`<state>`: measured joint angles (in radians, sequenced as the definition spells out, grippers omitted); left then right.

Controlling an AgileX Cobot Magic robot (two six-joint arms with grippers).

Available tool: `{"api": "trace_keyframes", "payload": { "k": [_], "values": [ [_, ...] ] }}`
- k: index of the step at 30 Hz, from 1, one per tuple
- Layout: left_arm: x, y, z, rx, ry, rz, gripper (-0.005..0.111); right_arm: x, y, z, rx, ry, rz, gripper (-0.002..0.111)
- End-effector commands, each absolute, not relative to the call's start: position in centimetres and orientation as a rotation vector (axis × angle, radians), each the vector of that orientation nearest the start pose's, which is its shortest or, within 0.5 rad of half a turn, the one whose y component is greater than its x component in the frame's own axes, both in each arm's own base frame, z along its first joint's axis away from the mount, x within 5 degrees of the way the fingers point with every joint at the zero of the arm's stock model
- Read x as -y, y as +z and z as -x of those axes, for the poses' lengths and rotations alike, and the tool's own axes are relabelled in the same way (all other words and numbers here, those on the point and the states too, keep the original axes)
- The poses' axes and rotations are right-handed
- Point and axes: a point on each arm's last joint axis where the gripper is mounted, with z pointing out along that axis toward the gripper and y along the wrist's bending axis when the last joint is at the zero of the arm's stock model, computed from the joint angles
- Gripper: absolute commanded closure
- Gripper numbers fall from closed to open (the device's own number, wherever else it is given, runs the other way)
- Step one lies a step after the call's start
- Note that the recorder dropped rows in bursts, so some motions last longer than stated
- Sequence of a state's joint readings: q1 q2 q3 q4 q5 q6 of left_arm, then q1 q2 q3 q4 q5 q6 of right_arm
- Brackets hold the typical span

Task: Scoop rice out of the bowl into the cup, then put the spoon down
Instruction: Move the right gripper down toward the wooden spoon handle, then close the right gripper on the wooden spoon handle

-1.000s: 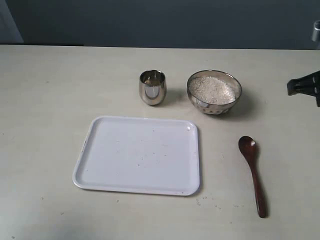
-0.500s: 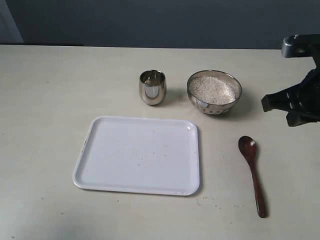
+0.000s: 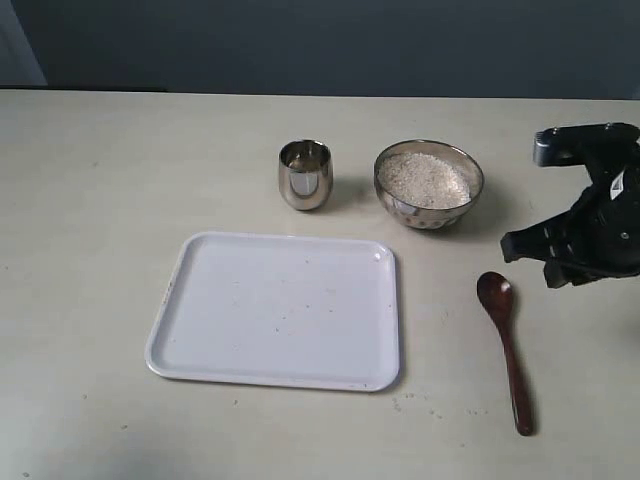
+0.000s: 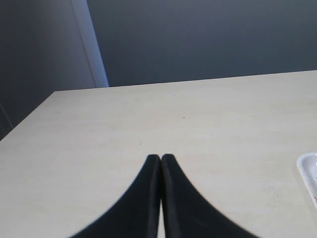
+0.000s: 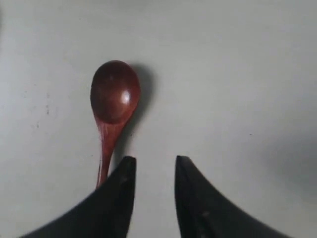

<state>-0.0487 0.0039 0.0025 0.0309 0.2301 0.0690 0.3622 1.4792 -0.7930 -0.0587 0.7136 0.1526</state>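
Note:
The steel bowl [image 3: 429,184] holds a mound of white rice [image 3: 424,178] at the back of the table. Left of it stands the small steel cup [image 3: 304,174]. The dark reddish-brown wooden spoon [image 3: 505,345] lies flat on the table, its oval bowl toward the far side. My right gripper [image 3: 540,262] hovers just right of the spoon's bowl, open with nothing between its fingers. In the right wrist view the spoon [image 5: 113,106] lies beside one finger of the right gripper [image 5: 154,159], not between the two. My left gripper [image 4: 161,156] is shut over bare table.
A white tray [image 3: 280,308] lies on the table in front of the cup, left of the spoon; its corner [image 4: 309,174] shows in the left wrist view. A few small dark marks are on the table top by the tray's near right corner.
My right arm has come in from the right edge, moving left and toward the spoon. Its gripper has opened from shut. The spoon, bowl and cup have not moved.

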Motion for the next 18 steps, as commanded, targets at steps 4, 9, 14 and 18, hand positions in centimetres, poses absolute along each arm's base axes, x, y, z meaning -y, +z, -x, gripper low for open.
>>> {"api": "trace_keyframes", "payload": {
  "k": [4, 9, 14, 18],
  "values": [
    [0.2, 19.3, -5.6, -1.697, 0.039, -0.120, 0.106, -9.3, 18.7, -23.8, -2.935, 0.126, 0.256, 0.066],
    [0.2, 19.3, -5.6, -1.697, 0.039, -0.120, 0.106, -9.7, 18.1, -22.9, -3.019, 0.212, 0.163, 0.066],
    [0.2, 19.3, -5.6, -1.697, 0.039, -0.120, 0.106, -9.8, 16.6, -21.0, -3.100, 0.229, 0.149, 0.066],
    [0.2, 19.3, -5.6, -1.697, 0.039, -0.120, 0.106, -10.3, 15.1, -19.5, -3.098, 0.243, 0.173, 0.066]
  ]
}}
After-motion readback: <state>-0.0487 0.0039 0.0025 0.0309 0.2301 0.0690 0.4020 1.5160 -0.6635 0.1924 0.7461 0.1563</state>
